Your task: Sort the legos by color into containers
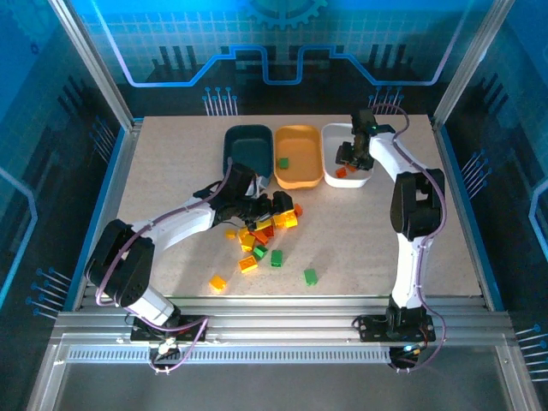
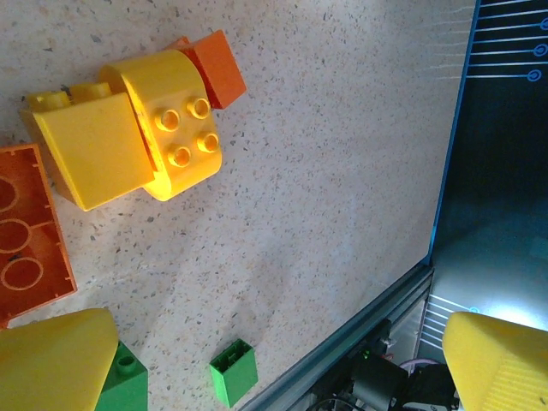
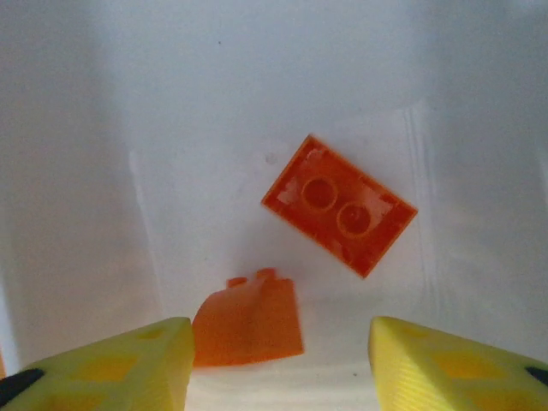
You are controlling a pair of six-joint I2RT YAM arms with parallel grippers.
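Note:
My right gripper (image 3: 278,368) hangs open inside the white tray (image 1: 336,137). A blurred orange sloped brick (image 3: 248,324) lies loose beside its left finger. A second orange brick (image 3: 340,205) rests upside down on the tray floor. My left gripper (image 1: 276,205) stands wide open over the pile of legos (image 1: 261,231) in mid-table, its fingers (image 2: 51,360) apart above bare table. Two joined yellow bricks (image 2: 128,137), an orange plate (image 2: 26,231) and a green brick (image 2: 233,371) lie below it. The orange-yellow tray (image 1: 300,178) holds one green brick (image 1: 282,162). The dark teal tray (image 1: 246,141) stands left of it.
Stray bricks lie toward the near edge: a yellow one (image 1: 218,282) and two green ones (image 1: 310,276) (image 1: 276,257). The metal table rail (image 2: 360,325) runs close behind the left gripper's view. Glass walls enclose the table on three sides.

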